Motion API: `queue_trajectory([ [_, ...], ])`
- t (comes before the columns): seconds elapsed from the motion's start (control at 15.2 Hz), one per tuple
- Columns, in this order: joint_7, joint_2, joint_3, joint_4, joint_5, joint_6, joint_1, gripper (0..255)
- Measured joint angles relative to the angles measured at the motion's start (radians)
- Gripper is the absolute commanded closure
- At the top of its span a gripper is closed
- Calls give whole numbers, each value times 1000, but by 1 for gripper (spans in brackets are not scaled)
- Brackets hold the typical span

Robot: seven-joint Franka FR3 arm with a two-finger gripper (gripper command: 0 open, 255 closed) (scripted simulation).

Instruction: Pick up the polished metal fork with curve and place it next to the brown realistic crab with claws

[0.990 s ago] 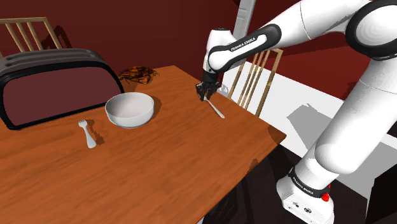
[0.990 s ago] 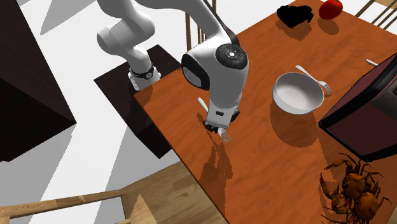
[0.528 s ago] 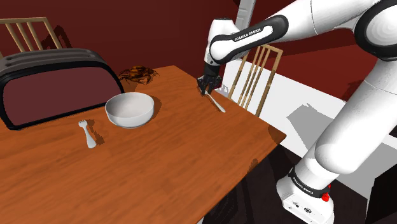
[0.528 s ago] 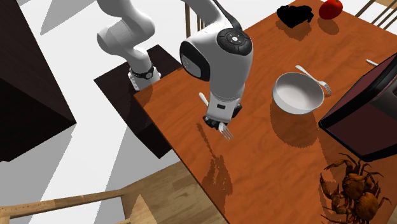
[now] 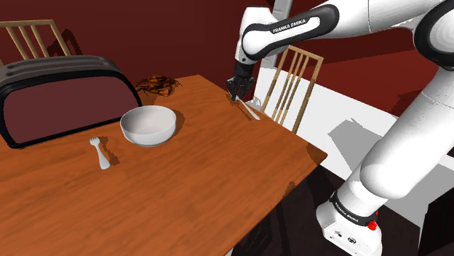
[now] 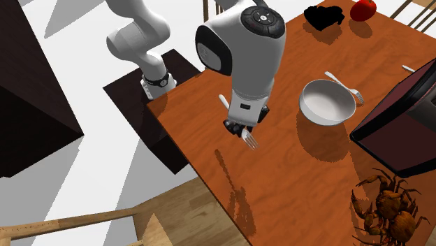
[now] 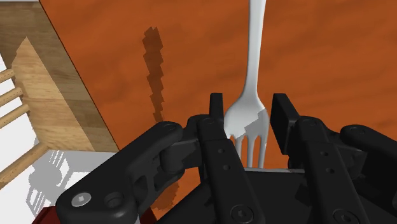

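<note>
My black gripper point(image 5: 237, 92) is shut on the tine end of a pale metal fork point(image 5: 251, 111) and holds it a little above the brown table point(image 5: 218, 189), near the edge by the chair. In the wrist view the fork point(image 7: 253, 76) is clasped between the two fingers point(image 7: 218, 107), its handle pointing away from my gripper point(image 7: 249, 107). From the second exterior view the tines point(image 6: 249, 142) stick out below my gripper point(image 6: 241, 130), with the fork's shadow apart on the wood. The brown crab point(image 5: 155, 85) sits at the table's far corner, also the crab point(image 6: 388, 206).
A white bowl point(image 5: 148, 125) stands mid-table, with a second small fork point(image 5: 100, 153) beside it. A large black toaster-like box point(image 5: 62, 94) takes the far left. A wooden chair point(image 5: 291, 84) stands behind the table edge. A red fruit point(image 6: 362, 10) and a black object point(image 6: 324, 15) lie at one end.
My gripper has risen and shifted toward the far table edge with the fork in it. The fork has left the wood and its shadow has separated from it.
</note>
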Motion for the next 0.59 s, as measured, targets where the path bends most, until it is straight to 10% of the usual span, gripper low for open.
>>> queue_trajectory([
  [0.59,0,-6,1,106,1,-112,1,255],
])
